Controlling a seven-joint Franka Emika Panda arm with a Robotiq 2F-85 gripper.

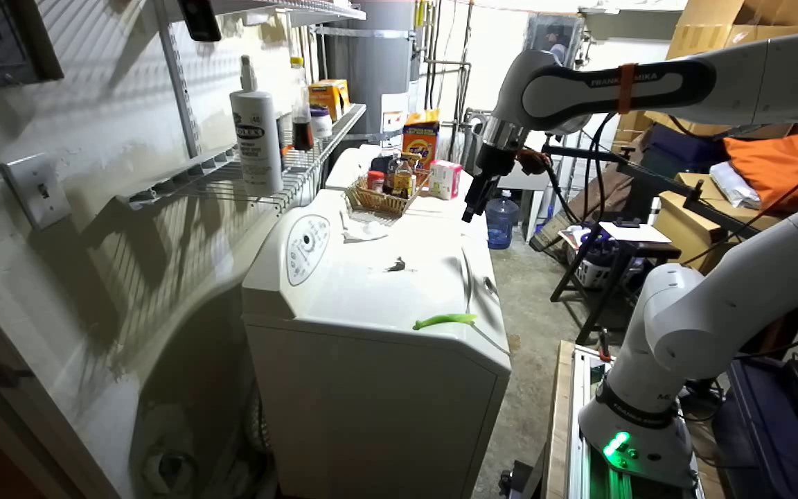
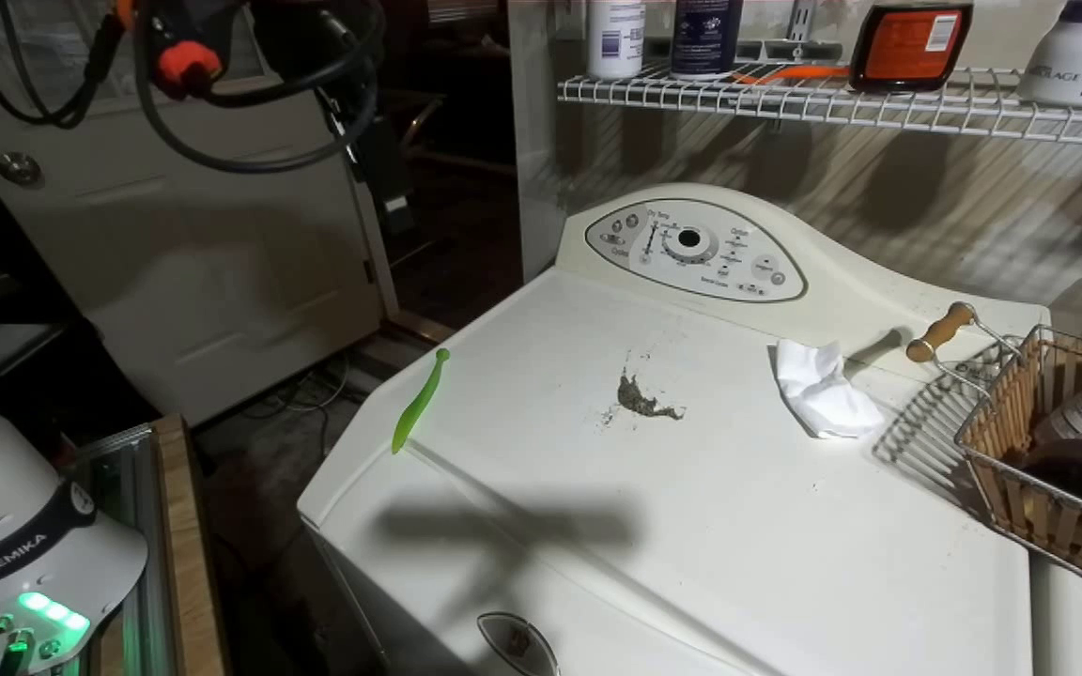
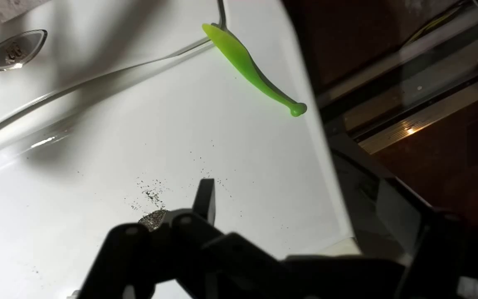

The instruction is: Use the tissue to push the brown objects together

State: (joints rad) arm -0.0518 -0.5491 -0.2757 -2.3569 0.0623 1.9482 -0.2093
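The tissue [image 2: 823, 390] is a crumpled white sheet lying on the dryer top [image 2: 738, 526] near the control panel; it also shows in an exterior view [image 1: 364, 231]. The brown objects [image 2: 637, 399] appear as a small heap of dark grey-brown crumbs with loose specks around it, left of the tissue in that view. The heap also shows in an exterior view [image 1: 397, 265] and in the wrist view [image 3: 153, 219], partly hidden by a finger. My gripper [image 3: 301, 199] is open and empty. In an exterior view the gripper [image 1: 469, 213] hangs above the dryer, apart from tissue and crumbs.
A green tool [image 2: 421, 404] lies near the dryer's edge; it also shows in the wrist view [image 3: 243, 62]. A basket [image 2: 1001, 469] with bottles stands beyond the tissue, its handle [image 2: 943, 331] tilted toward it. A wire shelf [image 2: 785, 108] with bottles runs above the panel.
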